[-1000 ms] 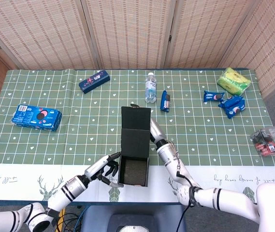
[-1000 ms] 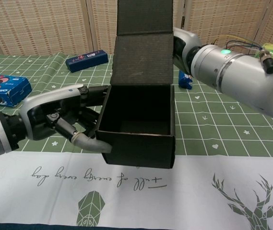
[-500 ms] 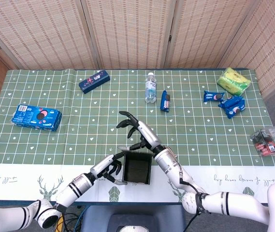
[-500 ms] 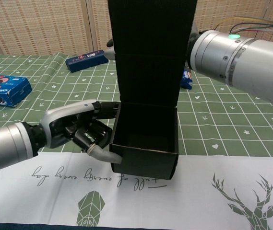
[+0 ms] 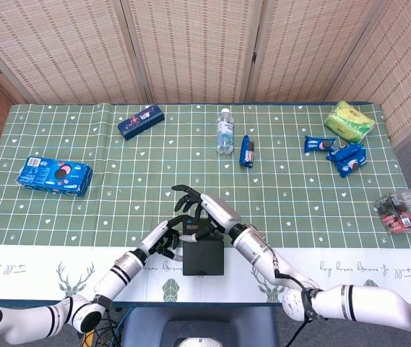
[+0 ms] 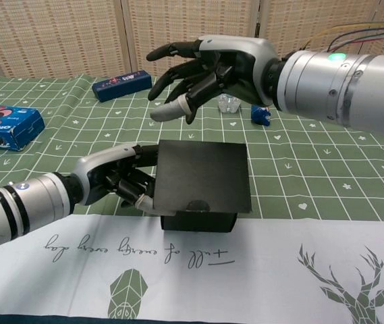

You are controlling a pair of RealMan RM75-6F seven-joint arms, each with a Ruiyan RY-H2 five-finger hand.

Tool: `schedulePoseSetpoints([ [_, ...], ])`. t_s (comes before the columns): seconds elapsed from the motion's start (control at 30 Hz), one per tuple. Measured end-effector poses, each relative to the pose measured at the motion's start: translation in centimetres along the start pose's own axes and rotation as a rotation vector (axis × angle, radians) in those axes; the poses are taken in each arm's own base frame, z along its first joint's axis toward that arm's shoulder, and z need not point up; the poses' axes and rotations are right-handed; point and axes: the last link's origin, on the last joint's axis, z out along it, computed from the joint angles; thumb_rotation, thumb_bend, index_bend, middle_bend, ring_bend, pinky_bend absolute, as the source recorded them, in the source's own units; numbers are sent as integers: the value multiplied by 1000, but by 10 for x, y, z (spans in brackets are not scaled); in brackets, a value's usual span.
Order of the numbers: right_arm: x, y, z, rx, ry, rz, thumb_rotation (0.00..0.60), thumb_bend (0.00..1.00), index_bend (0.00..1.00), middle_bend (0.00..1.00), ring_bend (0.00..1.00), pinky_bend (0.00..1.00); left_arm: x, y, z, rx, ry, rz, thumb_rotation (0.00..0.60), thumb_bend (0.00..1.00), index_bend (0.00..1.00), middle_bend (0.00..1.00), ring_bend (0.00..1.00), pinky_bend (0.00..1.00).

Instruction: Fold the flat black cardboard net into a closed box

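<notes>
The lid, which stood upright a second ago, has come down flat over the box point(image 6: 202, 185), and the right hand point(image 6: 208, 67) has lifted off it. The box now sits closed at the near edge of the tabletop point(image 5: 61, 210), on the white printed border of the green checked cloth, its lid overhanging the front wall slightly with a small thumb notch showing at the front edge in the chest view.

The left hand point(image 6: 121, 182) is against the box's left side, its fingers point(image 6: 141, 199) curled around the left edge of the lid and the wall beneath; it holds the box steady. The right hand hovers above the rear of the box, clear of the lid, with its fingers point(image 6: 171, 84) spread and bent downward and nothing in them.

Farther back on the tabletop, well apart from the box, lie a blue cookie pack point(image 5: 53, 176) at the left, a dark blue carton point(image 5: 141, 120) near the far edge, a water bottle point(image 5: 225, 131) standing upright near the middle, a small blue packet point(image 5: 247, 151) just beside it, two more blue packets point(image 5: 335, 152) to the right, a yellow-green bag point(image 5: 349, 119) at the far right corner, and a clear wrapped item point(image 5: 400, 208) at the right edge.
</notes>
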Motion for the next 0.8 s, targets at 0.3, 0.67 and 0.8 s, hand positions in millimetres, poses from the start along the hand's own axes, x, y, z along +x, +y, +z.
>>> schedulePoseSetpoints([
  [0.3, -2, 11, 0, -4, -19, -357, 600, 0, 259, 388, 367, 506, 2, -11, 7, 61, 87, -10, 600, 112, 292, 352, 691, 841],
  [0.67, -6, 21, 9, -14, -13, -543, 600, 0, 262, 387, 342, 476, 6, -12, 0, 100, 17, 44, 600, 112, 16, 147, 633, 840],
  [0.8, -8, 20, 9, -5, -21, -579, 600, 0, 262, 383, 330, 450, 8, -10, -4, 107, -45, 105, 600, 113, 0, 85, 613, 839],
])
